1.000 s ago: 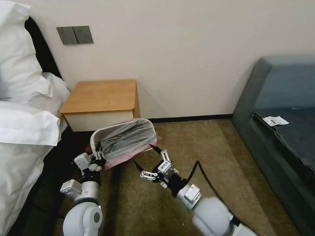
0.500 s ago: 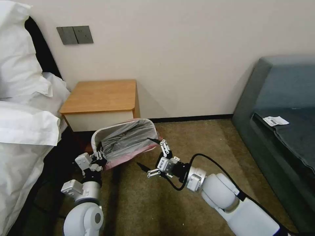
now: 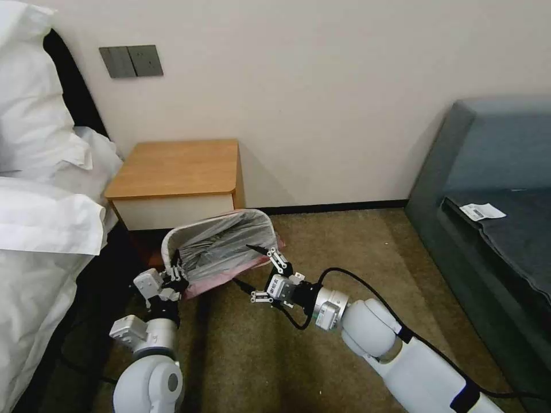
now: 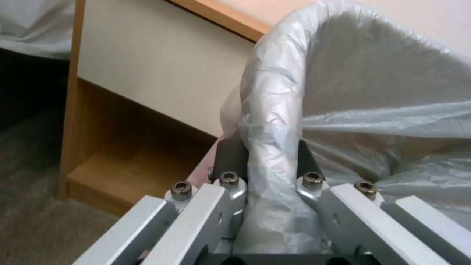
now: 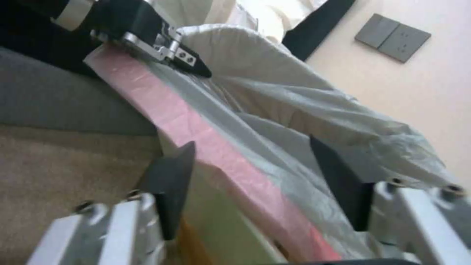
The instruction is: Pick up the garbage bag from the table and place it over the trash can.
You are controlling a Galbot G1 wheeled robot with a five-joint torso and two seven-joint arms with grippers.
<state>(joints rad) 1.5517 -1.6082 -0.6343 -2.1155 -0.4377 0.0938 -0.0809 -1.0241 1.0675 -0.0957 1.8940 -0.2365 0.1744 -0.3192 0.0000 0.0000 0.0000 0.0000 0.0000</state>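
left gripper (image 3: 174, 274): arm low at left, jaws clamped | right gripper (image 3: 248, 268): arm reaching in from right, fingers spread wide

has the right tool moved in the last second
Yes. The right tool has advanced toward the trash can and nightstand, its open fingers now straddling the garbage bag rim.

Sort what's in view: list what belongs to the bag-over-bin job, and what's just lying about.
Job:
- garbage bag, draped in the bin
- trash can, held up by the left hand
- nightstand, top bare
- left hand, shut on the bag-covered rim
- right hand, open astride the near rim

Lying about:
- white bedding
- grey sofa
- paper slip
- wall switches
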